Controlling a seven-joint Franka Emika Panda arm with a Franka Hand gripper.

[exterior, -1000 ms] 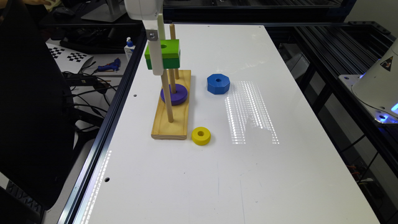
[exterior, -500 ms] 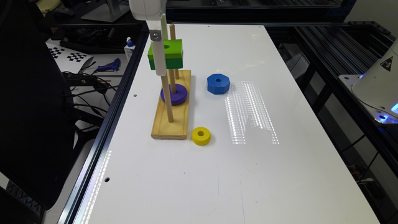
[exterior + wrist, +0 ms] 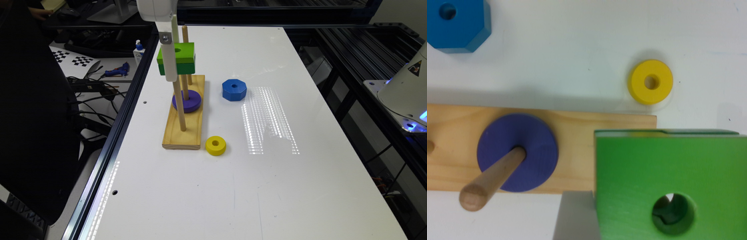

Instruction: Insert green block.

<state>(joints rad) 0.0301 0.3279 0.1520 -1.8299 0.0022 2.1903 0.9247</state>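
The green block (image 3: 176, 58), a thick square with a round hole, hangs in the air over the wooden peg base (image 3: 184, 133), and my gripper (image 3: 174, 68) is shut on it. Its white finger (image 3: 170, 66) covers the block's near side. In the wrist view the green block (image 3: 667, 170) is close up, with one grey finger (image 3: 574, 217) beside it. The front peg (image 3: 180, 106) rises from the base to behind the finger and block. I cannot tell whether its tip is in the hole. A purple disc (image 3: 187, 101) lies on the middle peg (image 3: 492, 180).
A blue octagonal block (image 3: 234, 89) lies on the white table (image 3: 267, 186) to the exterior view's right of the base. A yellow ring (image 3: 215, 145) sits by the base's near corner. The rear peg (image 3: 185, 35) stands bare. The table's dark rail edge (image 3: 110, 160) runs along the left.
The gripper and green block have shifted slightly to the exterior view's right, staying at about the same height. Nothing else has moved.
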